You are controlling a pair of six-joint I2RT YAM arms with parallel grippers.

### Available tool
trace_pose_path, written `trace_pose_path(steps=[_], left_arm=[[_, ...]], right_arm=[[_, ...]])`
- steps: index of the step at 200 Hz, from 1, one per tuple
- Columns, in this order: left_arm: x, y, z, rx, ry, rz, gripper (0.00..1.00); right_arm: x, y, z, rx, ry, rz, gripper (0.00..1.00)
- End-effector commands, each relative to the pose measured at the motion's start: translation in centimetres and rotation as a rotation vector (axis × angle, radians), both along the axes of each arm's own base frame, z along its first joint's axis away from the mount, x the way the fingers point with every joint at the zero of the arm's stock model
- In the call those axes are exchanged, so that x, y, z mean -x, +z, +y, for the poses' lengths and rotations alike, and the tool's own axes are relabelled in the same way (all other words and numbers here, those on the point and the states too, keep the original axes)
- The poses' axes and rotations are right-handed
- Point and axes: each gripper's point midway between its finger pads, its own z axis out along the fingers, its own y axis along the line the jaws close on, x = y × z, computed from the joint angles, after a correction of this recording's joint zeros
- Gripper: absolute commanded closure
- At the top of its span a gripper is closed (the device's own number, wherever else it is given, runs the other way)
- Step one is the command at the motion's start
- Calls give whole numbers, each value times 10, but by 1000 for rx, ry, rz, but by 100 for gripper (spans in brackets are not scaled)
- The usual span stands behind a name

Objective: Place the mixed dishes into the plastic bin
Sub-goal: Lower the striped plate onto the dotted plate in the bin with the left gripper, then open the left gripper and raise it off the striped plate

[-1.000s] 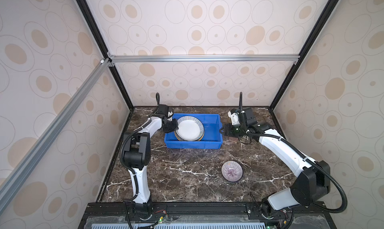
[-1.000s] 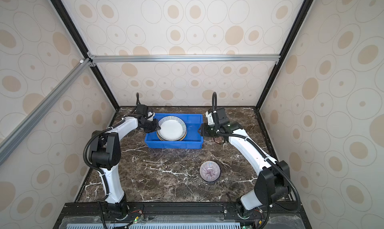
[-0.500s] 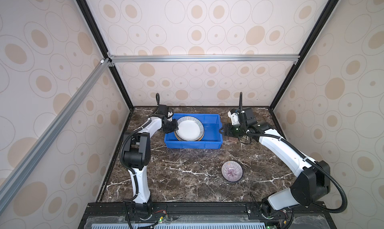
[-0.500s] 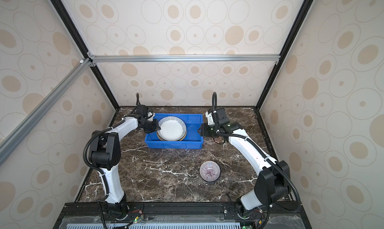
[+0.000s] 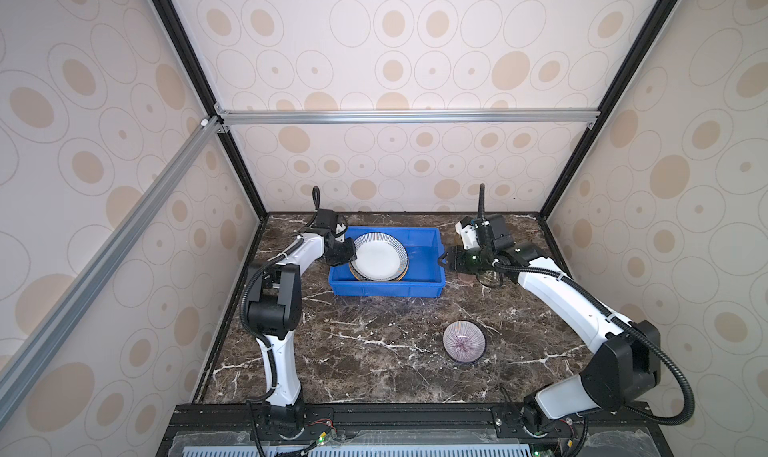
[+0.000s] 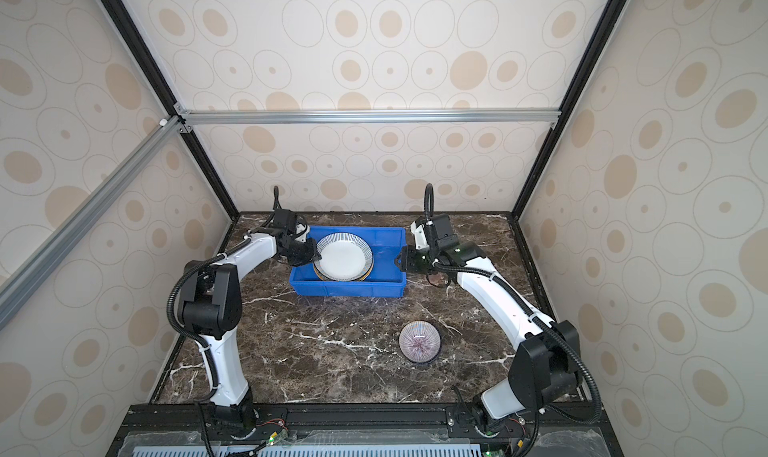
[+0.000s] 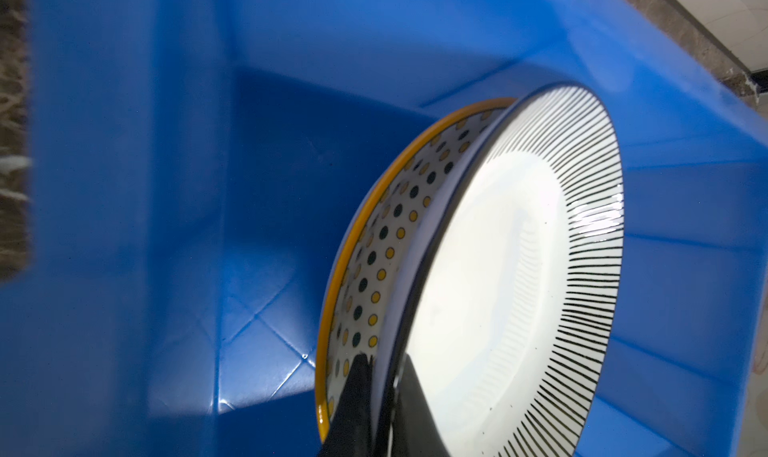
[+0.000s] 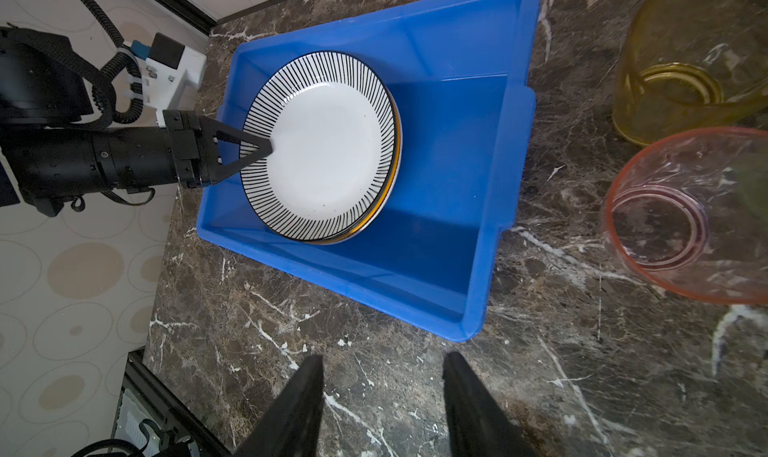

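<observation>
Left hand (image 5: 351, 254): pinched on the rim of the striped plate (image 5: 378, 256), at the plate's left edge above the bin's left wall – same in both top views (image 6: 311, 254).
Left fingers: in the left wrist view one finger (image 7: 357, 392) lay under the striped rim and one (image 7: 415, 396) on top, pressed together on it.
Striped plate (image 7: 519, 268): inside the blue bin (image 7: 124, 185), left half, tilted, with the held edge raised.
Dotted plate (image 7: 386, 243): under the striped plate in the bin, yellow edge, mostly covered. A gap showed between the two plates on the hand's side.
Blue bin (image 5: 386, 289): on the worktop (image 5: 374, 363) towards the back, between the two arms; right half bare.
Right hand (image 8: 383, 357): spread, nothing between the fingers – it hung over the worktop just outside the bin's right end (image 5: 441, 261).
Purple-rayed bowl (image 5: 464, 342): upright on the worktop, well in front of the bin, apart from both hands; seen in both top views (image 6: 419, 342).
Yellow tumbler (image 8: 685, 60): upright on the worktop beside the bin's right end, seen in the right wrist view.
Pink tumbler (image 8: 685, 214): upright next to the yellow one; whether they touched, cannot tell.
Right wrist view check: the left hand (image 8: 268, 147) gripped the striped plate (image 8: 324, 143) over the bin wall (image 8: 415, 293).
</observation>
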Motion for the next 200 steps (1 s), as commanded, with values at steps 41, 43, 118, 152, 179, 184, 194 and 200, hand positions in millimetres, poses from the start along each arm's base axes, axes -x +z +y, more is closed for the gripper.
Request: trace_pose_path(steps=[41, 43, 118, 152, 179, 184, 194, 200], left_arm=[[10, -27, 7, -41, -11, 76, 87], [10, -26, 7, -40, -12, 74, 87], [13, -28, 9, -52, -10, 85, 86], [15, -26, 12, -70, -8, 85, 86], [17, -23, 13, -76, -9, 82, 86], [17, -22, 13, -77, -9, 80, 86], [17, -20, 14, -82, -8, 76, 86], [17, -19, 15, -83, -6, 76, 86]], right_arm=[[2, 2, 0, -13, -1, -2, 50], [2, 2, 0, -14, -1, -3, 50], [4, 0, -1, -14, -1, 3, 50], [5, -5, 0, -6, 4, 28, 50], [7, -6, 0, -7, 8, 40, 50], [7, -7, 0, -8, 7, 44, 50], [8, -7, 1, -9, 8, 44, 50], [8, -7, 0, -9, 9, 47, 50]])
